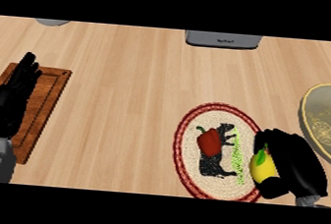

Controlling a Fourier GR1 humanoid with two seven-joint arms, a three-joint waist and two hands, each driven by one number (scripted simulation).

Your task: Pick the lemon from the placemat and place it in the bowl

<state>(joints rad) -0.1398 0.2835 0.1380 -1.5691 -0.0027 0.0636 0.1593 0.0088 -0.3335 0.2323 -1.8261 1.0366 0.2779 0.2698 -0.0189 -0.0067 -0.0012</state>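
Right robot hand (293,166) is curling its black fingers around the lemon (261,167), gripping it at the placemat's (186,157) right edge, on the side nearest the bowl (327,124). Wrapping round the fruit that way is keeping a round thing from rolling off, and the hand is already sitting between placemat and bowl, so the carry looks short. Only a yellow patch with a green tip is showing past the fingers; whether the lemon is lifting clear of the placemat or touching it is hard to tell from above.

A red pepper (209,140) is lying near the placemat's middle, over a dark animal figure woven into it. The bowl is standing just right of the placemat, its right side cut off by the view's edge.

Left robot hand (14,92) is resting open, fingers up, far left of the placemat, over a wooden board (46,99) on the table (127,81). Two grey things beyond the placemat are being cut off at the top.
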